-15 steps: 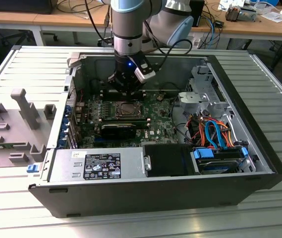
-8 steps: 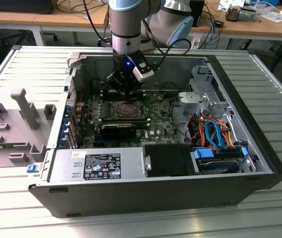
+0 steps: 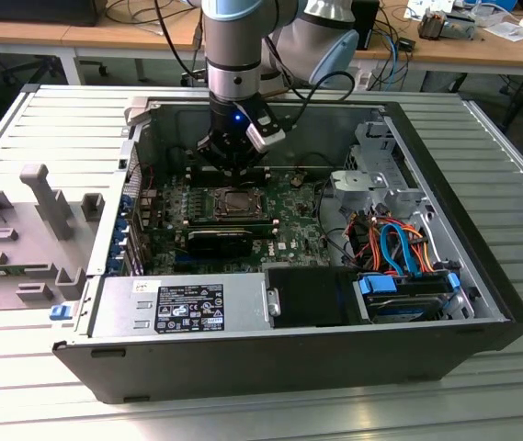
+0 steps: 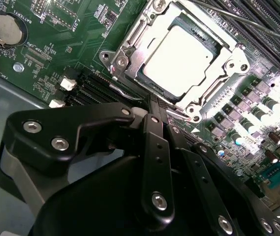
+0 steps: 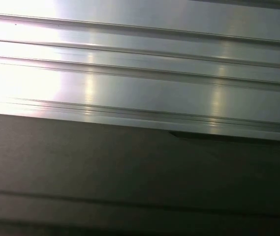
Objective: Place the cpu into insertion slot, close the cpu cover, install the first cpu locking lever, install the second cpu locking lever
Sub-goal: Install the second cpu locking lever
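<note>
In the exterior view the gripper (image 3: 231,165) is seen lowered just behind the insertion slot (image 3: 237,202), while in the second wrist view its jaws are pressed together just beside the cpu cover (image 4: 130,49), within which the cpu (image 4: 181,59) is seated.

Silver-grey cpu (image 4: 181,54); silvery cpu cover (image 4: 130,56); green board (image 4: 71,54); black tool (image 4: 160,114).

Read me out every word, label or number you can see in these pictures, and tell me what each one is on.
Black label on the power supply: print too small to read.
White sticker beside it: too small to read.
White lettering on the green board by the coin battery, second wrist view: 'BATTERY', upside-down.
Nothing else legible.
</note>
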Robot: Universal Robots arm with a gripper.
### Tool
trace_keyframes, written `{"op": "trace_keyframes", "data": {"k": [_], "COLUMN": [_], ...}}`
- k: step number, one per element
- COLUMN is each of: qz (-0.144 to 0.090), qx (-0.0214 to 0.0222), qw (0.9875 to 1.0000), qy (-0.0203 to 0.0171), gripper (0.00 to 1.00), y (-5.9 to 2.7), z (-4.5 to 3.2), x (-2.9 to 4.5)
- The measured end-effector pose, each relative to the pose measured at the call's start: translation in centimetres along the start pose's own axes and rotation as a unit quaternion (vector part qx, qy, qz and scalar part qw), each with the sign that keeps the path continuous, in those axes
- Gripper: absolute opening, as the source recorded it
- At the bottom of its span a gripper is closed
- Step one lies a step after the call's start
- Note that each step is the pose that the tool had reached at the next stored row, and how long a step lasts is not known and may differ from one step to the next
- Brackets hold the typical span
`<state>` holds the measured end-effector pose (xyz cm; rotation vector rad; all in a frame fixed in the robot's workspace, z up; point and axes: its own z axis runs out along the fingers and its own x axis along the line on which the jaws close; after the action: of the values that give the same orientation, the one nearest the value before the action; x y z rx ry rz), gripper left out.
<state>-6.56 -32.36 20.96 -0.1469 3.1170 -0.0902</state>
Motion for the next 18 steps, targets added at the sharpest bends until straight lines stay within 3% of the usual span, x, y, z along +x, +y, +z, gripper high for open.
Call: {"op": "trace_keyframes", "data": {"k": [18], "qz": [0.0], "qx": [0.0], "qw": [1.0], "qy": [0.0], "gripper": [0.11], "y": [0.0], "z": [0.0], "x": [0.0]}}
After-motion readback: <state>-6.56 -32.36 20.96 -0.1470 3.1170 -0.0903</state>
